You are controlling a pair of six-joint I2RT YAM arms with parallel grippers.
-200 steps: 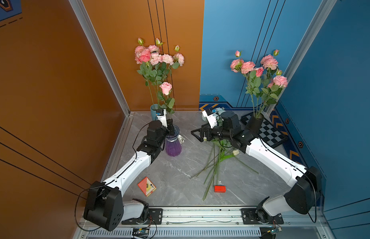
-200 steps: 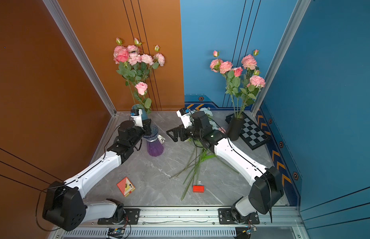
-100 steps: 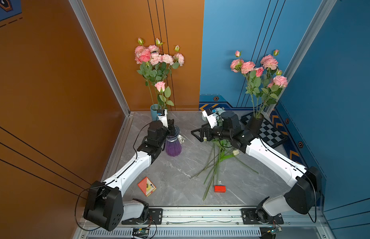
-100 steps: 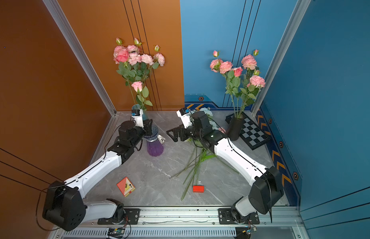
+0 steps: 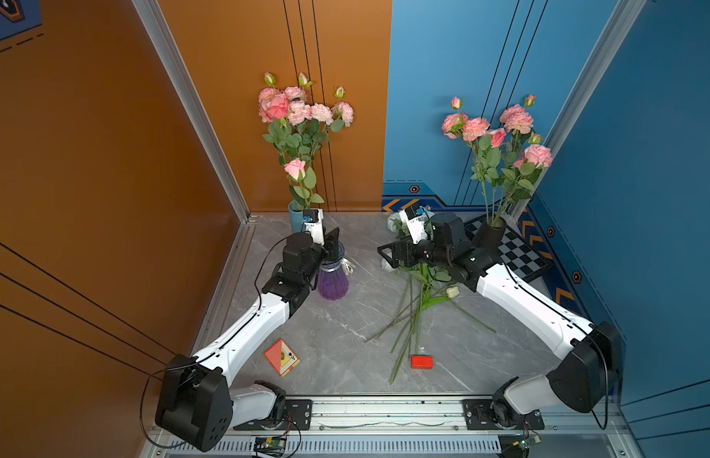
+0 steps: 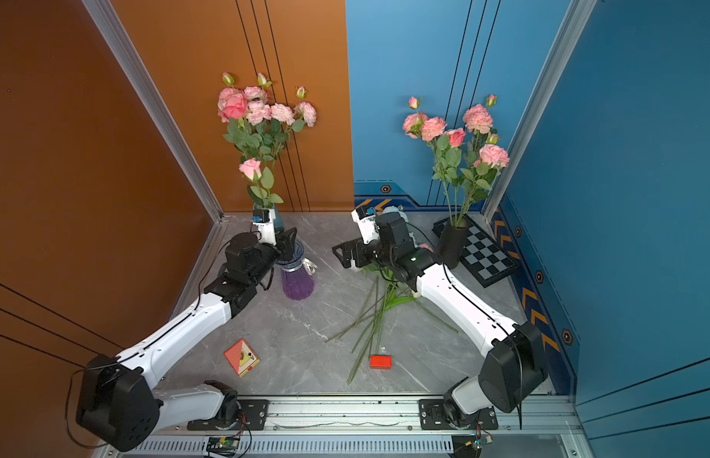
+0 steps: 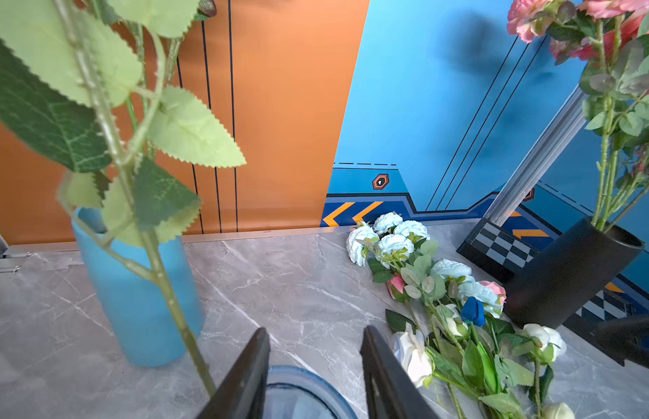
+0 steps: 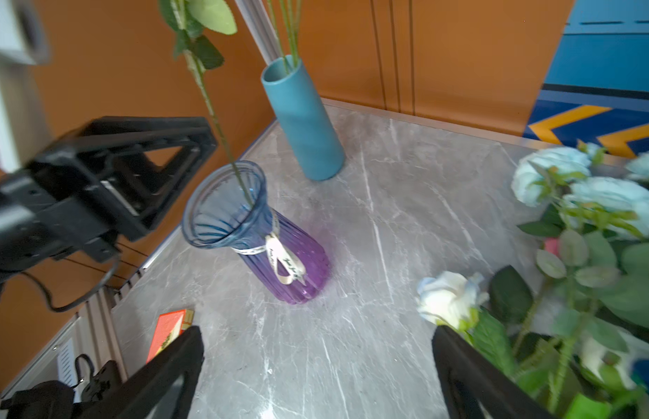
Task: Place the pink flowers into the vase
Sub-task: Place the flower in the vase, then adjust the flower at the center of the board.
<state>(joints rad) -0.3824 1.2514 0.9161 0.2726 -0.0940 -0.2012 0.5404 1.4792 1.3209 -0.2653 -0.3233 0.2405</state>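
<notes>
Pink rose (image 5: 295,168) on thorny green stem stands in purple vase (image 5: 332,280).

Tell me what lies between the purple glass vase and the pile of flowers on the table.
In the right wrist view, only bare grey marble table separates the purple glass vase from the pile of flowers; both top views agree.

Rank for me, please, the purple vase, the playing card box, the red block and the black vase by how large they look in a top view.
1. black vase and purple vase: these look alike in size, so I will not rank them.
2. playing card box.
3. red block, clearly the smallest.
</notes>
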